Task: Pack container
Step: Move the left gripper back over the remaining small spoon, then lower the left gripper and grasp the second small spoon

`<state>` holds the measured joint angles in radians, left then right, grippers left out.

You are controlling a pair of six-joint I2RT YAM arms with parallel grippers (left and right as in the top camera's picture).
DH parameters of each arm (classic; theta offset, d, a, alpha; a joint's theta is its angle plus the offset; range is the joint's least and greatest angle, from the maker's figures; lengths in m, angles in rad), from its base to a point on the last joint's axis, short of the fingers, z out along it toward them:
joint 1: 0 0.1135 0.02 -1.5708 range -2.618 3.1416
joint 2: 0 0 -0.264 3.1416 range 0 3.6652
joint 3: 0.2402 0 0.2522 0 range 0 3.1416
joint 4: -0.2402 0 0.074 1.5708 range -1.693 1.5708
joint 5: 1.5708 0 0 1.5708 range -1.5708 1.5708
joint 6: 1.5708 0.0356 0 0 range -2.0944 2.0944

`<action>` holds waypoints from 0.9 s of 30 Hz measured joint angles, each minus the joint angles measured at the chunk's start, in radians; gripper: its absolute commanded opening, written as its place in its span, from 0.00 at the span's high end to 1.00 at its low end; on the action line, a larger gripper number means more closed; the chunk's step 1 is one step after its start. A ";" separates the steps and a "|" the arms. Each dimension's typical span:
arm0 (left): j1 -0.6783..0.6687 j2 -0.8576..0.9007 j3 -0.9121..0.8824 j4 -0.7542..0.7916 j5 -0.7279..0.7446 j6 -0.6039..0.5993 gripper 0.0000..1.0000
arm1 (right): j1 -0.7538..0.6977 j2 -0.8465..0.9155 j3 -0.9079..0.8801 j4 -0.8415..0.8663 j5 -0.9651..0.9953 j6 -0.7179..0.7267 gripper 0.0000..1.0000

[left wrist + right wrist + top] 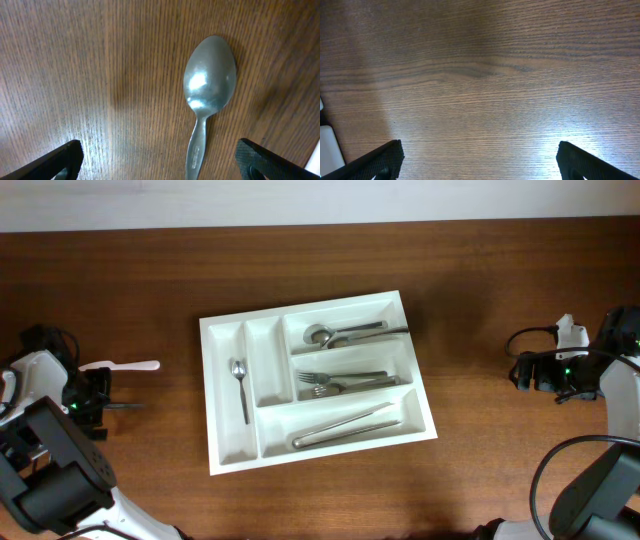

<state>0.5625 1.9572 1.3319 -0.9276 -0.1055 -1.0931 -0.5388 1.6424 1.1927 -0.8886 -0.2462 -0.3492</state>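
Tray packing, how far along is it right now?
Done: the tray holds spoons, forks, knives and one small spoon, in separate compartments. In hand: the left gripper hangs open over a metal spoon on the table, not gripping it. Left: that spoon and the white plastic utensil nearby. The right gripper is open, empty.

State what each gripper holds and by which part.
Nothing is held. The left gripper and right gripper are both open; the shiny metal spoon lies untouched on the wooden table between the left fingers.
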 measured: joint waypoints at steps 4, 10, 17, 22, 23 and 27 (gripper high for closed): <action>0.000 0.000 0.000 0.008 0.000 0.000 0.01 | 0.000 0.000 0.000 0.000 0.000 0.000 0.01; 0.000 0.024 0.000 0.009 0.001 0.000 0.01 | 0.000 0.000 0.000 0.000 0.000 0.000 0.01; 0.010 0.053 0.001 0.013 0.013 0.000 0.01 | 0.000 0.000 0.000 0.000 0.000 0.000 0.01; 0.010 0.054 0.001 0.011 0.015 0.003 0.50 | 0.000 0.000 0.000 0.000 0.000 0.000 0.01; 0.010 0.055 0.000 0.008 0.016 0.002 0.59 | 0.000 0.000 0.000 0.000 0.000 0.000 0.01; 0.010 0.058 0.000 0.000 0.016 0.009 0.79 | 0.000 0.000 0.000 0.000 0.000 0.000 0.01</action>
<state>0.5728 2.0151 1.3323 -0.9279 -0.0898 -1.0843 -0.5388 1.6424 1.1927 -0.8886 -0.2462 -0.3492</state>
